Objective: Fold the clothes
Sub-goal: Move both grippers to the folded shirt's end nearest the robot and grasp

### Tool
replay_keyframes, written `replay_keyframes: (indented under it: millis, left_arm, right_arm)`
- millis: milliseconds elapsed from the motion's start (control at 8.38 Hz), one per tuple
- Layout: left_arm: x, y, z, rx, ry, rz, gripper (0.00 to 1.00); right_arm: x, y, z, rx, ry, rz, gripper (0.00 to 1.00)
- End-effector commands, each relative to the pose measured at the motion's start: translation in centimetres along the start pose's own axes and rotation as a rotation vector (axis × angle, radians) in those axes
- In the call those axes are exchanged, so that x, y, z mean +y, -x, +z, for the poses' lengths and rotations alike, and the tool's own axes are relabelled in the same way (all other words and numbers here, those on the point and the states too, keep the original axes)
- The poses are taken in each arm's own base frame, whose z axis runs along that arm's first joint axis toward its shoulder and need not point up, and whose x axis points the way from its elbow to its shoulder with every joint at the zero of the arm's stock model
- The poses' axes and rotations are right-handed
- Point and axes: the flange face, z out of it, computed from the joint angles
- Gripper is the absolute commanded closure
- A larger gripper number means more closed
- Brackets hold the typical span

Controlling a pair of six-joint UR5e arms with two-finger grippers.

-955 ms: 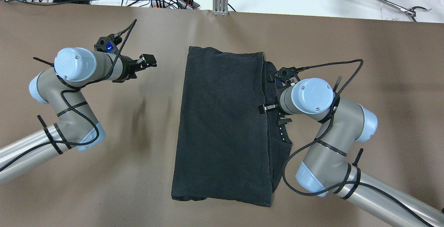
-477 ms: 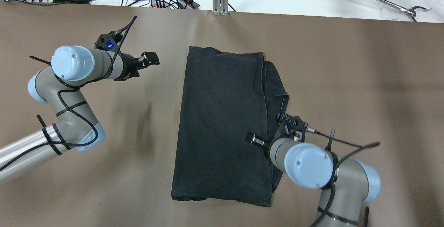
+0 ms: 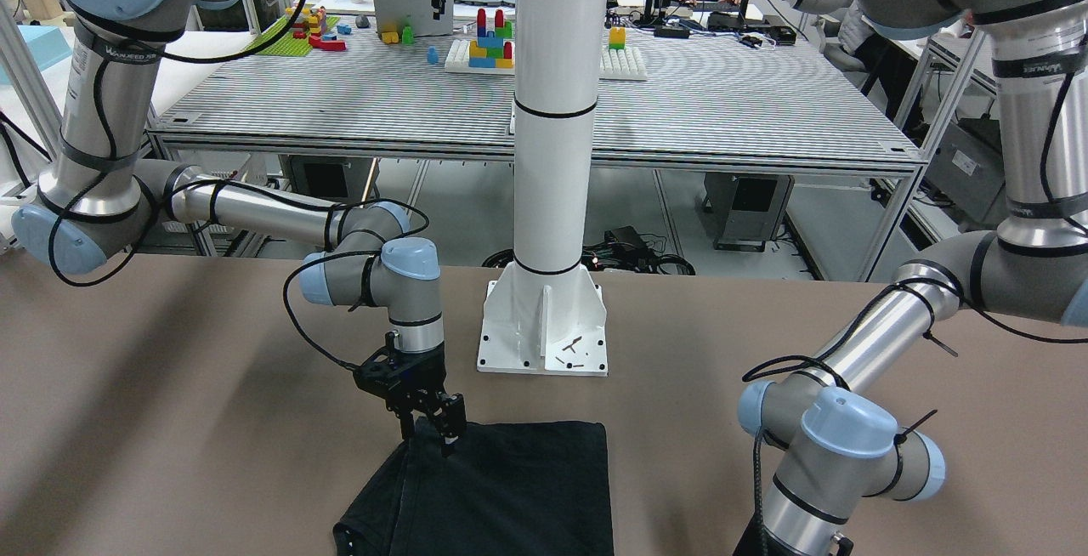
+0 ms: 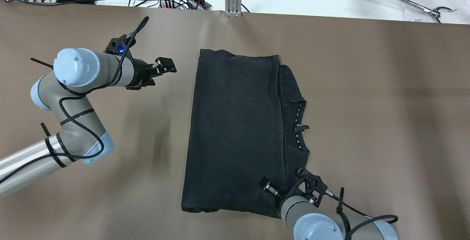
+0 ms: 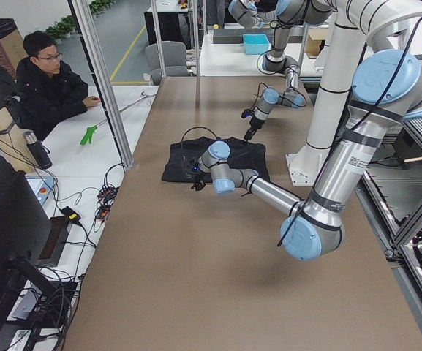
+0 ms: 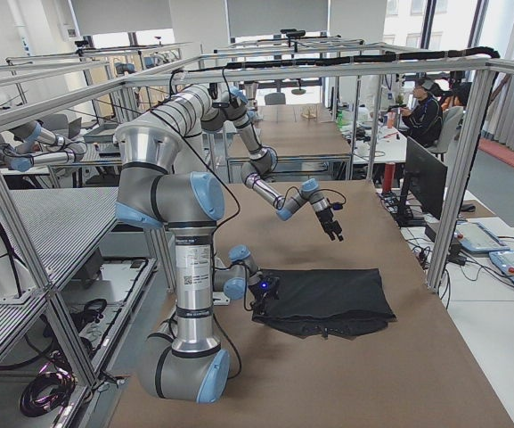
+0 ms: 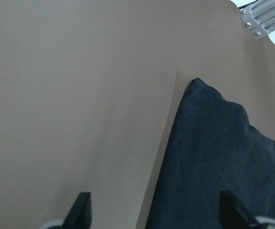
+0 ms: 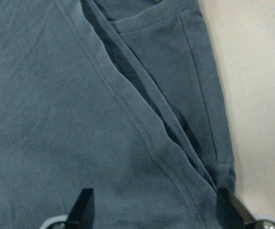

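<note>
- The right pincer (image 3: 429,435) stands wide open, fingers pointing down at the garment's (image 4: 235,133) corner nearest the robot's edge of the table (image 4: 367,86), on the robot's right. Its wrist camera shows layered hems running between the two fingers.
- The left pincer (image 4: 165,67) is also open and holds nothing. It hangs over bare table just beside the garment's opposite corner, the one toward the far edge on the robot's left.
- The black garment lies flat midway between the table's two ends, already doubled into a long strip running from the robot's edge toward the far edge. Its collar (image 4: 299,122) shows along the right side, peeking out from under the top layer.
- Step, as I judge it: lining up for a grasp ahead of the next fold, with neither pincer gripping yet.
- The next move seems to call for the right pincer to drop onto that corner and close over every layer. The left one would need to reach its own corner first. Catching only the top hem would pull the strip apart.
- Hard to tell: whether the right fingers already touch the cloth, and how many layers lie there.
- The right wrist hides that corner from overhead. The front view cuts off the left pincer and most of the garment.
</note>
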Motion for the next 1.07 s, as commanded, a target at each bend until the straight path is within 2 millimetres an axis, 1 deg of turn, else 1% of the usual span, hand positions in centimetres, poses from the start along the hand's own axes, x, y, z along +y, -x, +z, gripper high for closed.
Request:
replay_keyframes:
  millis: [0,239,358,477,597,716,836,955]
  left_arm:
    - [0.7,-0.3,-0.1,0.006,0.012,-0.009,0.06]
    - [2.1,-1.0,0.4,0.016,-0.001,-0.028,0.06]
    - [3.4,-1.2,1.0,0.019,-0.016,-0.024,0.06]
    - [3.7,-1.3,1.1,0.020,-0.015,-0.022,0.06]
    - [3.7,-1.3,1.1,0.020,-0.015,-0.022,0.06]
    - [3.7,-1.3,1.2,0.019,-0.015,-0.023,0.06]
    - [3.7,-1.2,1.2,0.017,-0.015,-0.023,0.06]
    - [3.7,-0.9,1.3,0.013,-0.017,-0.024,0.06]
  right_arm:
    - [2.7,-2.4,0.6,0.027,0.006,0.061,0.15]
    - [3.4,-2.6,0.5,0.029,0.015,0.057,0.16]
    - [3.3,-2.7,0.6,0.030,0.013,0.056,0.27]
    - [3.1,-3.0,0.7,0.037,0.009,0.054,0.44]
    - [2.7,-2.7,0.5,0.030,0.008,0.060,0.63]
    - [2.4,-2.7,0.6,0.031,0.004,0.059,0.72]
    - [1.8,-2.5,0.7,0.030,-0.003,0.063,0.74]
    - [1.6,-2.6,0.9,0.033,-0.008,0.062,0.74]
